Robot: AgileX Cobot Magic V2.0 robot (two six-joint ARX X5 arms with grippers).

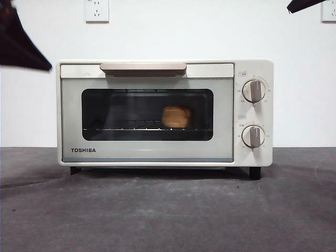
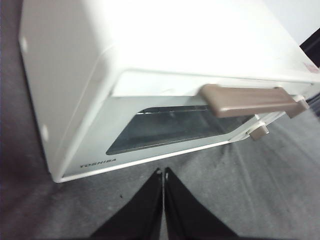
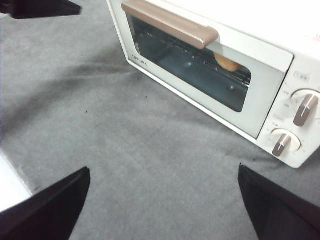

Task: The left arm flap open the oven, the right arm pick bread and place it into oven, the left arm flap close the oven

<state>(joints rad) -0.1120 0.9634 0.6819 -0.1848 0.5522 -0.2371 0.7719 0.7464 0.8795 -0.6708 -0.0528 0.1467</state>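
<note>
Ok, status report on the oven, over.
Left tool shut, clear of the oven. Right tool open, empty. Oven door closed, bread inside on rack. Nothing blocking.

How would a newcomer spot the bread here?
Find the cream-white TOSHIBA toaster oven on the grey table. Behind its shut dark glass door, on the wire rack, right of centre, sits the bread: the only golden-orange lump inside.

Seen only dimly through the dark glass of the oven (image 1: 165,113), the bread (image 1: 176,116) on the rack, half covered by the handle (image 3: 170,23) in the right wrist view; small print beside the knobs (image 1: 254,91) unreadable.
</note>
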